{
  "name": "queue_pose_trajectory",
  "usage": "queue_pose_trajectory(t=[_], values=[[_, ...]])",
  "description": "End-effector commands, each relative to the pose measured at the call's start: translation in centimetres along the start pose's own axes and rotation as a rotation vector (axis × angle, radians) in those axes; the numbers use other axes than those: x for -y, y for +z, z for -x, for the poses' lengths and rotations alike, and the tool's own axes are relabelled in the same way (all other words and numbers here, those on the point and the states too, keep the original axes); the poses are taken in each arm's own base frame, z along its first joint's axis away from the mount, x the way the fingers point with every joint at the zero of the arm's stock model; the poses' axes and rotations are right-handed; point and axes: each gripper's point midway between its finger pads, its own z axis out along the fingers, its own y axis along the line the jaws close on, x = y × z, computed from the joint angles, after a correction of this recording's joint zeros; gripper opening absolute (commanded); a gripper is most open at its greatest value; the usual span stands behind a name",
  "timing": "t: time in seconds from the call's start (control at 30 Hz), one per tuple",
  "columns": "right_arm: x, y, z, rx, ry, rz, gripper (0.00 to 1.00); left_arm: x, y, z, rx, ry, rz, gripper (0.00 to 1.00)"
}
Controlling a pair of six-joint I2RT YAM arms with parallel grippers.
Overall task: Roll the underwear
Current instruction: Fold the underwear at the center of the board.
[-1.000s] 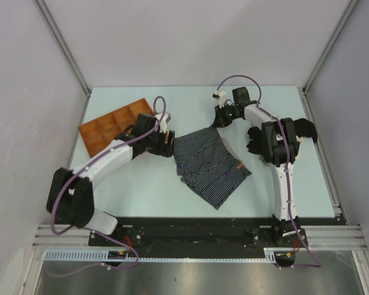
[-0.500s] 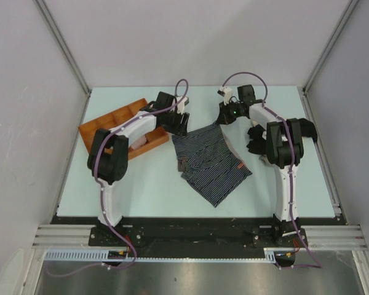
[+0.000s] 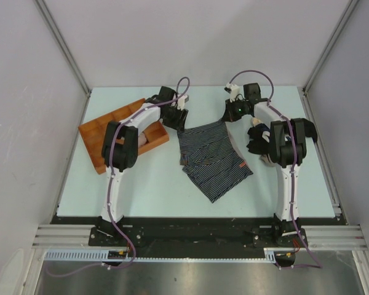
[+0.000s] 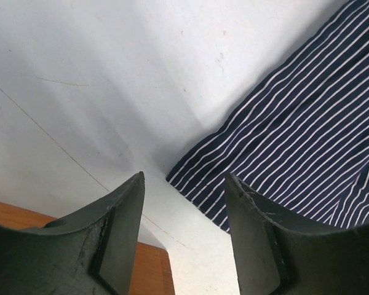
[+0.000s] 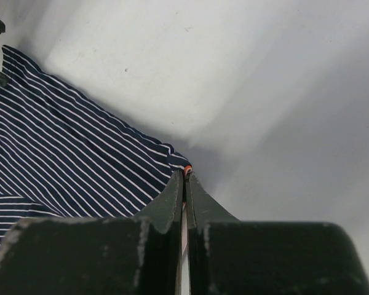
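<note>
The left gripper (image 4: 184,178), held far forward, has its fingers apart. The right gripper (image 5: 184,177), equally far out, is pinched tight on the underwear (image 5: 67,153).

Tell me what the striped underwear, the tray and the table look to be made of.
The striped underwear: soft matte cloth, likely a knit; it folds and wrinkles. The tray: rigid, orange-brown, plastic or wood, unclear which. The table: hard, smooth pale sheet, faintly glossy, with fine scratches.

Nothing can be read; the orange tag (image 3: 240,166) on the striped underwear (image 3: 212,161) is too small.
</note>
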Motion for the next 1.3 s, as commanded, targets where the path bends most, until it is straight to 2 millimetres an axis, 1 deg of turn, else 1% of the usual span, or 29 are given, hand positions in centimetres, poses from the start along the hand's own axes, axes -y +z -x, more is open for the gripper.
queue_pose_trajectory(t=[0.0,0.07,0.13,0.2,0.33,0.43,0.57,0.63,0.73,0.77,0.83,0.87,0.93,0.97,1.0,1.03,1.13,1.17,1.2,1.23,1.27], values=[[0.5,-0.6,2.5,0.057,-0.013,-0.021,0.0,-0.4,-0.7,1.9,0.032,0.025,-0.002,0.6],[0.5,-0.6,2.5,0.056,-0.012,-0.017,0.0,-0.5,-0.4,1.8,0.022,0.022,-0.01,0.6],[0.3,-0.5,2.5,0.055,-0.011,-0.01,0.0,-0.5,-0.4,2.3,0.028,0.024,-0.025,0.6],[0.3,-0.6,2.6,0.056,-0.011,-0.008,0.0,-0.6,0.1,2.1,0.01,0.019,-0.037,0.6],[0.2,-0.6,2.5,0.055,-0.006,-0.004,0.0,0.1,0.8,1.7,-0.015,0.012,-0.092,0.54],[0.1,-0.6,2.5,0.053,-0.006,0.001,0.0,0.1,1.2,0.9,-0.042,0.004,-0.097,0.53],[0.1,-0.6,2.3,0.049,-0.006,0.004,0.0,-0.5,1.3,-0.3,-0.077,0.001,-0.068,0.52],[0.1,-0.7,2.3,0.05,-0.005,0.005,0.0,-0.5,1.2,-0.4,-0.084,-0.003,-0.069,0.5],[0.1,-0.7,2.3,0.049,-0.004,0.007,0.0,-0.4,1.0,-0.5,-0.087,0.0,-0.073,0.44],[0.0,-0.7,2.3,0.048,-0.003,0.01,0.0,-0.3,1.0,-0.5,-0.089,0.0,-0.076,0.36],[-0.1,-0.7,2.3,0.05,-0.003,0.014,0.0,-0.3,0.8,-0.2,-0.081,-0.001,-0.077,0.26],[-0.1,-0.6,2.3,0.052,-0.002,0.017,0.0,-0.2,0.5,0.2,-0.068,-0.001,-0.077,0.17],[-0.3,-0.7,2.6,0.06,-0.005,0.025,0.0,-0.3,0.2,0.9,-0.041,-0.001,-0.069,0.13],[-0.3,-0.9,3.0,0.07,-0.01,0.03,0.0,-0.2,-0.4,1.5,-0.023,-0.001,-0.064,0.06],[-0.4,-1.0,3.3,0.076,-0.01,0.035,0.0,-0.1,-0.6,2.0,-0.008,-0.006,-0.063,0.02],[-0.3,-1.2,3.8,0.093,-0.012,0.038,0.0,0.0,-1.0,2.6,0.012,-0.001,-0.064,0.0],[-0.2,-2.4,5.1,0.144,0.004,0.072,0.0,0.6,-2.8,4.3,0.07,0.009,-0.073,0.0],[-0.6,-2.8,5.6,0.161,0.005,0.1,0.0,0.9,-3.1,4.1,0.071,0.012,-0.083,0.0],[-0.3,-3.4,5.9,0.173,0.006,0.107,0.0,1.4,-4.6,5.0,0.104,0.021,-0.086,0.0],[-0.4,-3.8,6.0,0.183,0.001,0.119,0.0,1.8,-5.2,5.5,0.13,0.029,-0.103,0.0],[-0.9,-4.3,6.3,0.195,-0.003,0.154,0.0,2.3,-5.6,4.9,0.127,0.025,-0.119,0.0]])
